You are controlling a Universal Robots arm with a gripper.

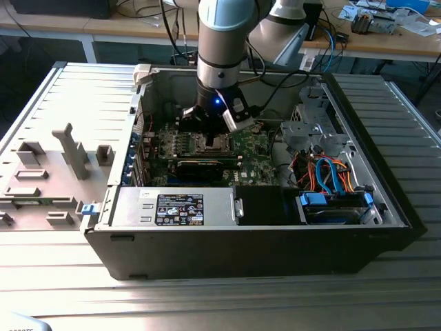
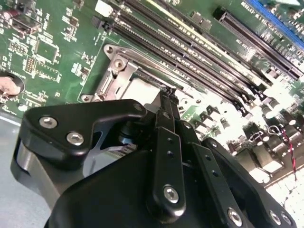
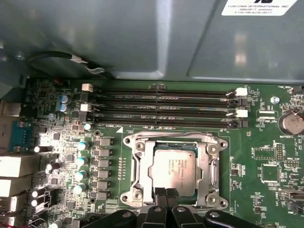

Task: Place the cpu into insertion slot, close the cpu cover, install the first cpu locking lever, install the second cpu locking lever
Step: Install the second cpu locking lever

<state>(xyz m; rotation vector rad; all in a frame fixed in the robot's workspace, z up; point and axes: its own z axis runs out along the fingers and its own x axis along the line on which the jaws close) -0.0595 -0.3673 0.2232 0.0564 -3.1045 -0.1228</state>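
Observation:
The cpu, a small silver-grey square chip, lies flat in the insertion slot on the green board. The cpu cover, a silver frame with a square window, lies down around the chip. My gripper stands at the socket's edge with its two black fingertips close together, shut, touching or just above the frame; nothing is pinched. In the second wrist view the gripper reaches the socket's rim beside the cpu. The exterior view has the gripper low inside the open computer case, over the insertion slot.
Long black memory slots run right beside the socket. A black card lies in front of it, then a power supply. A drive cage with blue and orange cables is on the exterior view's right. Grey fixtures stand on the left.

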